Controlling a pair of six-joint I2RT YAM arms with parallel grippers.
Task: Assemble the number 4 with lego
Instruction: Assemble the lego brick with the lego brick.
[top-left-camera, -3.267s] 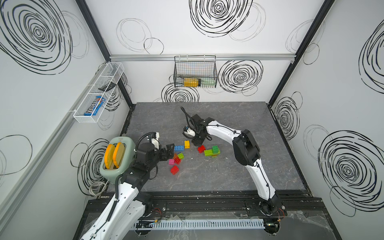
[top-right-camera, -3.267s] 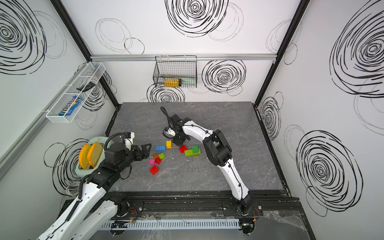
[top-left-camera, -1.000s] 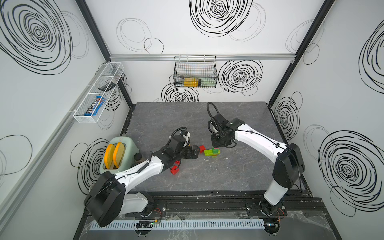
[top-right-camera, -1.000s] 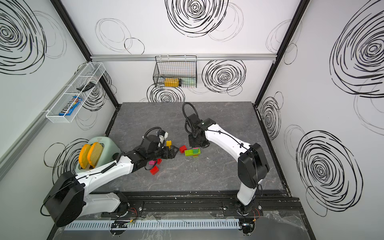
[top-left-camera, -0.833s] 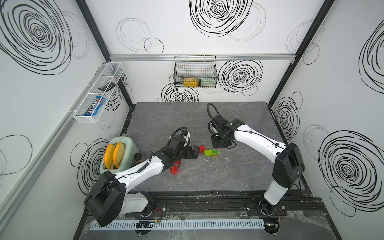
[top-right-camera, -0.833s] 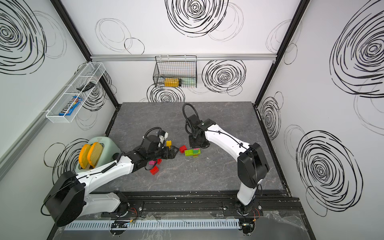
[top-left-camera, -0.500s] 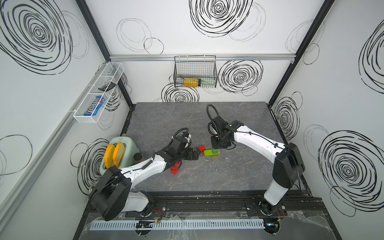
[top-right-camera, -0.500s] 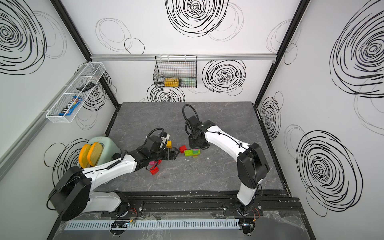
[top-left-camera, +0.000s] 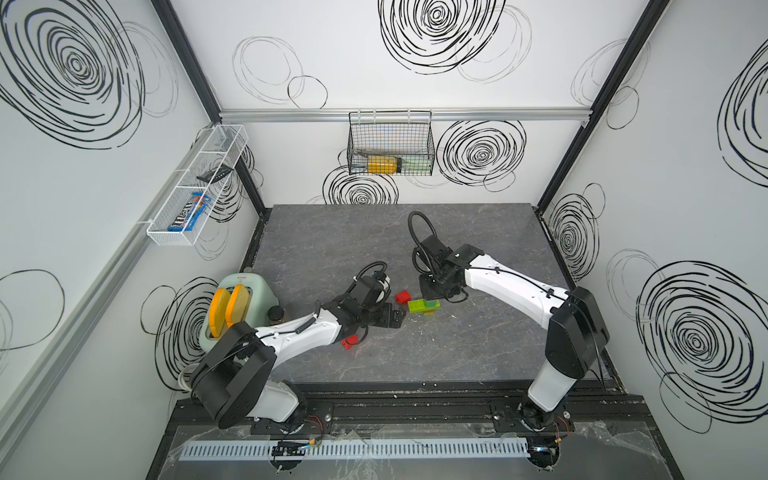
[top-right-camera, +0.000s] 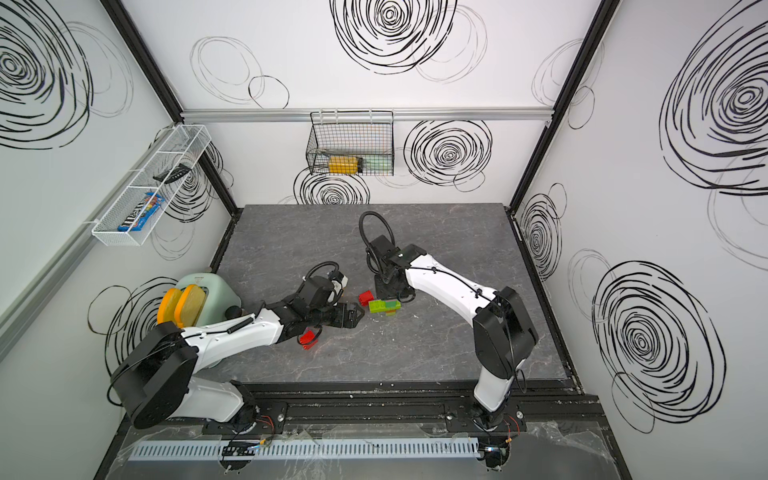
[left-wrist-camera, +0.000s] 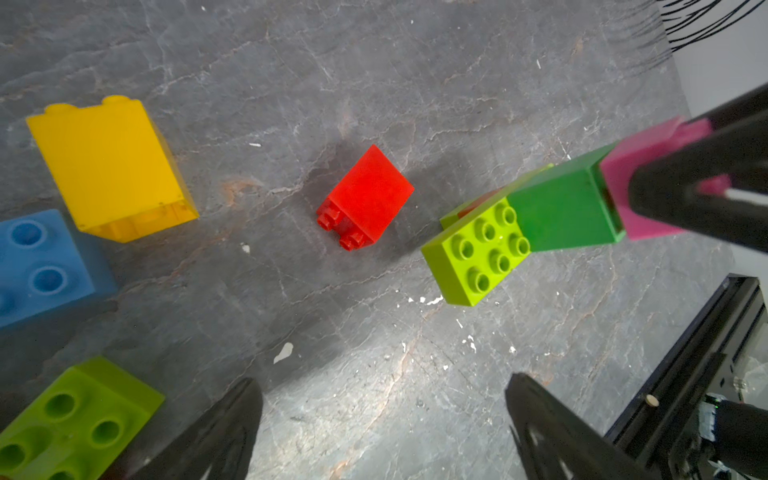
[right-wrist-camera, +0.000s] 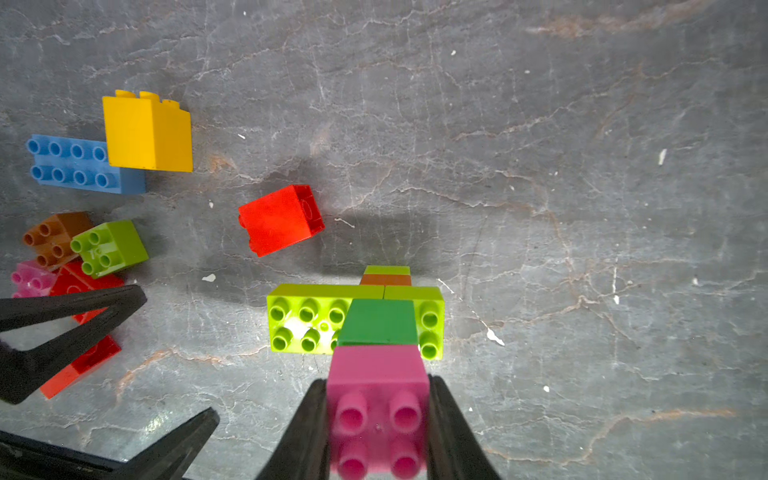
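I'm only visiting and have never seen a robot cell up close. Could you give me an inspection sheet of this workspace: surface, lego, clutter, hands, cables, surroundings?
Surface: grey stone-look table, scattered white specks.
Job's things: lime brick, dark green brick and pink brick stacked mid-table; red brick, yellow brick and blue brick lie loose nearby.
Clutter: toaster holding two yellow slices, at the table's left edge.
Hands: left hand open and empty, near the red brick; right hand shut on the pink brick.
Cables: black cable loops at the right wrist, another at the left.
Surroundings: wire basket on the back wall, white wire shelf on the left wall, swirl-patterned walls.
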